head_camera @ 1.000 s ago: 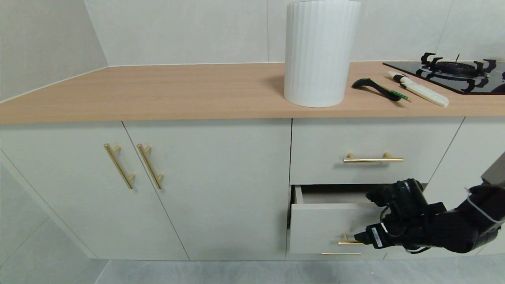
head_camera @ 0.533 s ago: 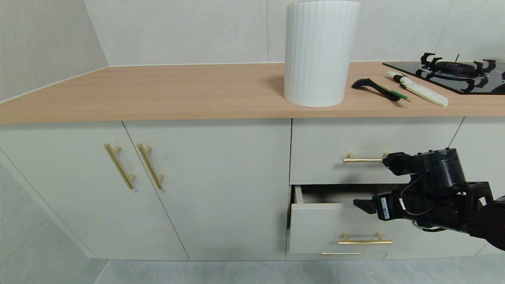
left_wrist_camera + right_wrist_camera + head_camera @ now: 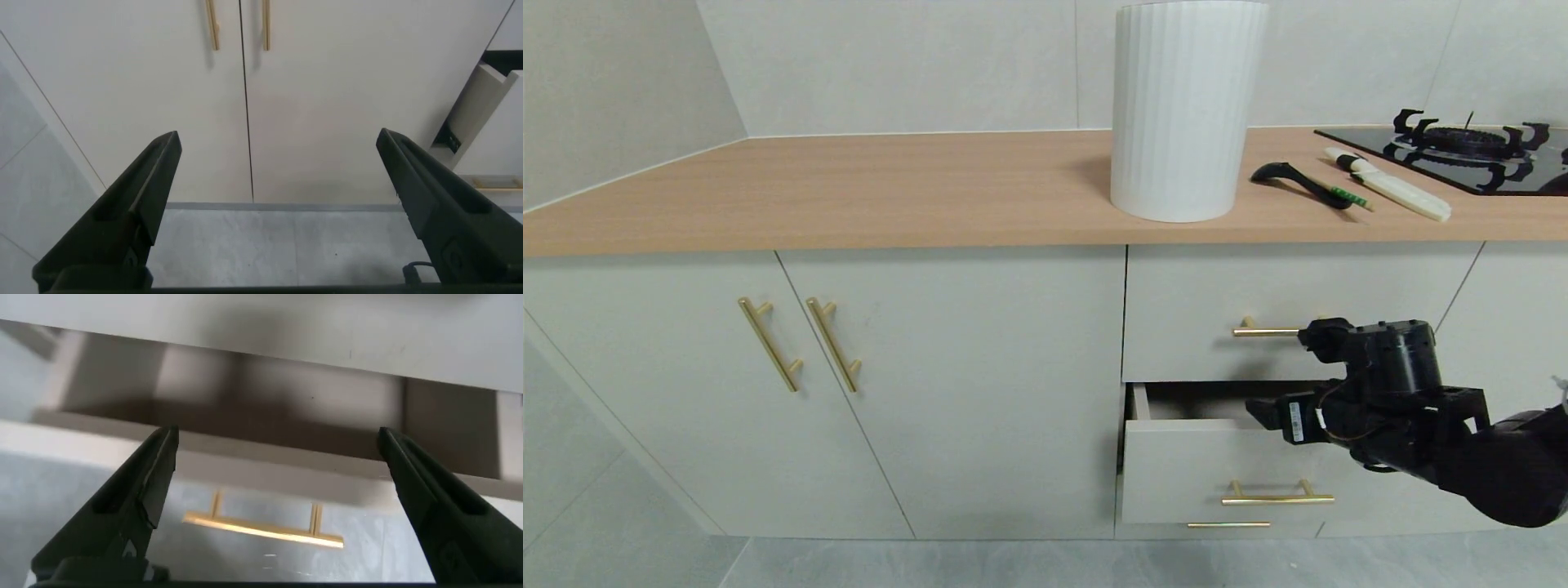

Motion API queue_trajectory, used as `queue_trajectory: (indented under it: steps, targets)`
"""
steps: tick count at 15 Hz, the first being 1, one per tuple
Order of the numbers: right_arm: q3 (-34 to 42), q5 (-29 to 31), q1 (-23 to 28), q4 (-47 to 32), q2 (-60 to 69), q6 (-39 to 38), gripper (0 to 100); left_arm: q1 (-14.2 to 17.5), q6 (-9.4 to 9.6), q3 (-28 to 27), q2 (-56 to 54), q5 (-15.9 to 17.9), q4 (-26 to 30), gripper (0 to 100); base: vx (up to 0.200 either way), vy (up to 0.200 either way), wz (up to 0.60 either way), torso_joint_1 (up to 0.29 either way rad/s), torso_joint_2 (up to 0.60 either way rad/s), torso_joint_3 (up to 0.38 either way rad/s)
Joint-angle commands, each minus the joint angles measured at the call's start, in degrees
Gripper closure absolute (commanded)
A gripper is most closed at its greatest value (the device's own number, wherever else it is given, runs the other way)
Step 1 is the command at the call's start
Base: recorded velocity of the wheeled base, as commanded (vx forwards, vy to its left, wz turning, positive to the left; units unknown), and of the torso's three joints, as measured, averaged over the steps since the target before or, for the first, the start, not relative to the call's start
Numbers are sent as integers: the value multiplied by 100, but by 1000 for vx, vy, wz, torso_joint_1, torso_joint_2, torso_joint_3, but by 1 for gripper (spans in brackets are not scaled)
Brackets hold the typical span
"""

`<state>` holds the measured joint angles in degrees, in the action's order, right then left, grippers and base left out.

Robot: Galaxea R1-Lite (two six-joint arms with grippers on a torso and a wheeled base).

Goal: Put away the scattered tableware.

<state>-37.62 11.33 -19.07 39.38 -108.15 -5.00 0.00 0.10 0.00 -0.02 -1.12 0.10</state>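
Black right gripper (image 3: pixel 1282 371), jaws spread wide and holding nothing, in front of the gap above the pulled-out drawer (image 3: pixel 1209 469). Upper finger level with the upper drawer's handle (image 3: pixel 1264 331), lower finger near the open drawer's top edge. In the right wrist view the gripper (image 3: pixel 275 439) faces the drawer's dark inside, its brass handle (image 3: pixel 261 527) beyond the front panel.

Change: one second ago this gripper sits low at the drawer's brass handle (image 3: pixel 1278 498); half a second ago it is up off the handle; now it is at about that same height, shifted a little toward the left side of the drawer front. Drawer opening unchanged across all three.

Left gripper (image 3: pixel 278 139), also spread wide and empty, low down, facing the two cabinet doors (image 3: pixel 327 98) with grey floor (image 3: pixel 286 245) under it.

Tableware lies on the wooden countertop (image 3: pixel 849 188), unmoved: black spoon (image 3: pixel 1286 175), green-banded stick (image 3: pixel 1343 196) touching it, white knife (image 3: pixel 1388 189) just beside, all between the white ribbed container (image 3: pixel 1180 110) and the stove (image 3: pixel 1462 151)
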Motion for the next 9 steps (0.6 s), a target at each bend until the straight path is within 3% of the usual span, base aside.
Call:
queue_trajectory:
  steps: [1, 9]
  targets:
    - [-17, 142, 17, 281, -619, -1, 0, 0, -1, 0, 2, -2, -1, 0, 0, 0, 0, 0, 0, 0]
    - [18, 159, 35, 352, -593, 8, 0, 0, -1, 0, 2, -2, -1, 0, 0, 0, 0, 0, 0, 0]
